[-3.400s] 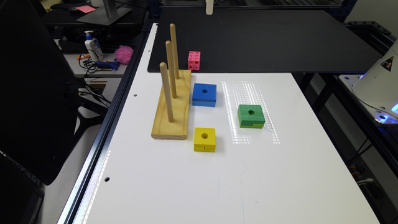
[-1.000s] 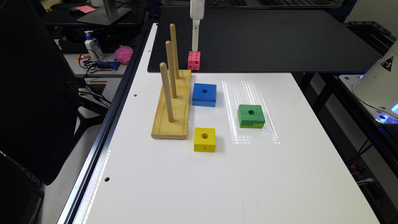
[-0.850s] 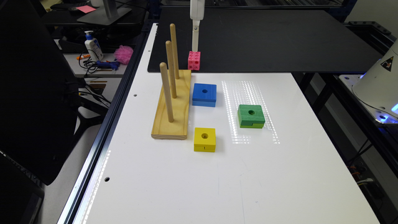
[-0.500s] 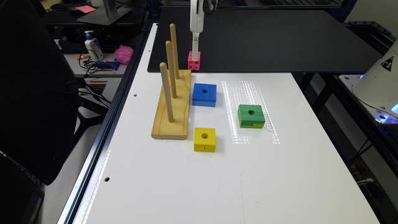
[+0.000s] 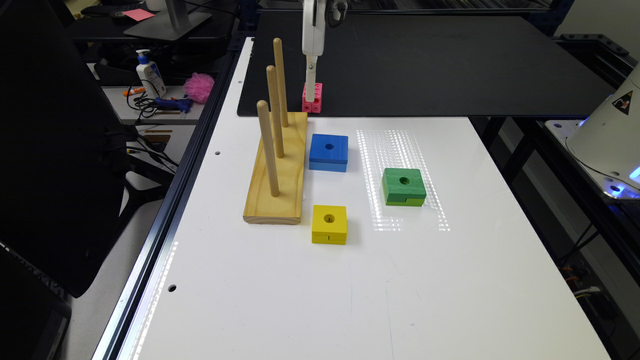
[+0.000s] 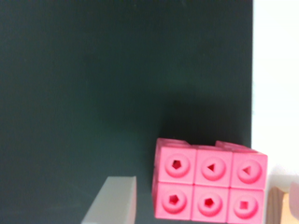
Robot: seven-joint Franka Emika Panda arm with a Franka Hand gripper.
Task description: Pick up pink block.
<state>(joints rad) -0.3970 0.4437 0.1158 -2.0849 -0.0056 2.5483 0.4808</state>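
The pink block [image 5: 319,102] stands on the black mat [image 5: 425,65] at its near edge, just behind the far end of the wooden peg base [image 5: 277,165]. My gripper [image 5: 311,93] hangs straight down over the block, its tip at block height. In the wrist view the pink block [image 6: 210,186] shows its socketed face, and my gripper [image 6: 205,189] is open around it. One grey finger [image 6: 112,203] stands beside the block with a dark gap between them. The other finger is out of the picture.
Three upright pegs rise from the wooden base close to the gripper. A blue block [image 5: 328,151], a green block [image 5: 404,186] and a yellow block [image 5: 329,224] lie on the white table [image 5: 350,300]. A fluffy pink pouf [image 5: 198,86] and a lotion bottle [image 5: 148,72] sit on a side desk.
The gripper has come down from above the table's far end until it reaches the pink block. The block and the other blocks have not moved.
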